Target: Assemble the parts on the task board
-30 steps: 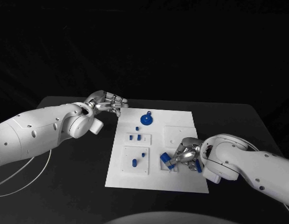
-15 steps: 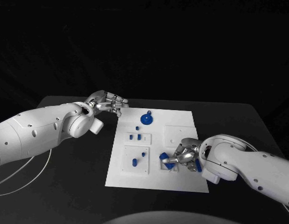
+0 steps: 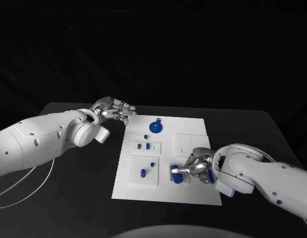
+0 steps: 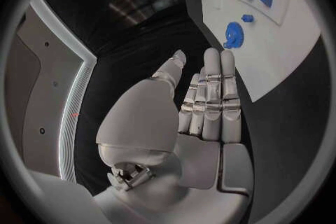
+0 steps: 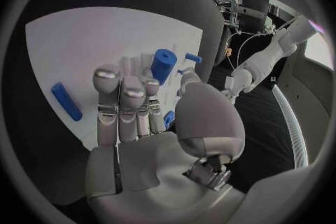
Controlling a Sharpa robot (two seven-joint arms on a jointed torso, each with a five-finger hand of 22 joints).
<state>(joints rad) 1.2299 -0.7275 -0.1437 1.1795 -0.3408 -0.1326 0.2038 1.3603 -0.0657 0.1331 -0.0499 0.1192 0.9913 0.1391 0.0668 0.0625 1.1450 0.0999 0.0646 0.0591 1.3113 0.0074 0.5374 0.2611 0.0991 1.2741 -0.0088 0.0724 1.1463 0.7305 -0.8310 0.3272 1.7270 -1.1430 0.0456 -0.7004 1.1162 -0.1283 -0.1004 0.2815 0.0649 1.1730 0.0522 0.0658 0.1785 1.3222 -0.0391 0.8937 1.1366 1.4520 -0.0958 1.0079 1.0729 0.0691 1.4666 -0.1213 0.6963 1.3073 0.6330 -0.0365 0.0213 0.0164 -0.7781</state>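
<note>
The left hand is hovering just off the task board's far left corner, fingers straight and together, holding nothing, probably parked clear of the work. On the board, blue parts are sitting left of middle. Toward its near right corner, the right hand is pinching a blue cylinder upright, apparently to seat it. The tabletop is lying black in a dark room.

White task board mid-table w/ small blue parts (scattered).
</note>
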